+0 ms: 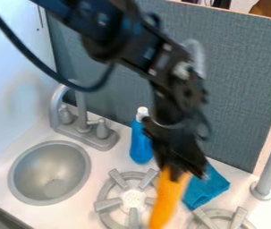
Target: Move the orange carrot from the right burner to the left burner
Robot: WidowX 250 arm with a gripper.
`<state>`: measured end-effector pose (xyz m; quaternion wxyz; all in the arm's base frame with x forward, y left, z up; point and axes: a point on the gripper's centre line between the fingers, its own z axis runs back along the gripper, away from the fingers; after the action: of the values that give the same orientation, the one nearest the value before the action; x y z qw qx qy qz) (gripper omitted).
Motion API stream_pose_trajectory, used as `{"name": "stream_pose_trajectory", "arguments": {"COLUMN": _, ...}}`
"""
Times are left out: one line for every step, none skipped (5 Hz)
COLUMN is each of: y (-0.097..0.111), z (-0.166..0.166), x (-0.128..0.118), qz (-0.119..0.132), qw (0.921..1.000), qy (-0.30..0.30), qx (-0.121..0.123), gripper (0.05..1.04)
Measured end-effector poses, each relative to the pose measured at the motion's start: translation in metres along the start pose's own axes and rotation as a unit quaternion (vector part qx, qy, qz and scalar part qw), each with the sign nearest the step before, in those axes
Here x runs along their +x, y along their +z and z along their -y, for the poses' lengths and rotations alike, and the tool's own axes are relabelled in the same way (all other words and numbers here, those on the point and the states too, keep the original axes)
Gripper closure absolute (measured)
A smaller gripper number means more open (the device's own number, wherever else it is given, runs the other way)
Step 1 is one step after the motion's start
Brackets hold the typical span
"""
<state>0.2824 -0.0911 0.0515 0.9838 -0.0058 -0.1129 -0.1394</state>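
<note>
We're seeing the black gripper (182, 172) hanging over the right part of the bench (104, 163), its fingers closing narrowly around the top end of a long orange thing (169, 197). That orange thing is pointing downward at a slight tilt, its lower part overlapping the right side of the near burner (106, 205); whether it's touching there, we're not able to tell. A blue bottle with a white cap (141, 141) is standing upright just beside the gripper, and a blue cloth (204, 191) is lying folded on the other side. The sink (14, 179) and grey faucet (82, 123) are sitting farther left.

Handling: we're judging the orange thing light, fairly stiff, probably smooth plastic and so a bit slippery, not fragile. We're seeing no bend along its length. The present hold is gripping one end only, so we're expecting some swing or twist if the lower end is catching on the burner. For better balance we're favouring a hold nearer the middle, square across the narrow width.
</note>
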Motion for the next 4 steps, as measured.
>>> {"name": "stream_pose_trajectory", "arguments": {"y": -0.008, "z": -0.043, "x": -0.009, "qz": -0.009, "qw": 0.9977, "qy": 0.065, "qx": 0.015, "gripper": 0.742}}
{"name": "stream_pose_trajectory", "arguments": {"y": -0.044, "z": -0.066, "x": -0.018, "qz": -0.038, "qw": 0.9957, "qy": 0.085, "qx": 0.002, "gripper": 0.742}}
{"name": "stream_pose_trajectory", "arguments": {"y": -0.079, "z": -0.077, "x": -0.004, "qz": -0.053, "qw": 0.9968, "qy": 0.058, "qx": 0.016, "gripper": 0.742}}
{"name": "stream_pose_trajectory", "arguments": {"y": -0.114, "z": -0.079, "x": 0.000, "qz": -0.078, "qw": 0.9964, "qy": 0.034, "qx": 0.011, "gripper": 0.742}}
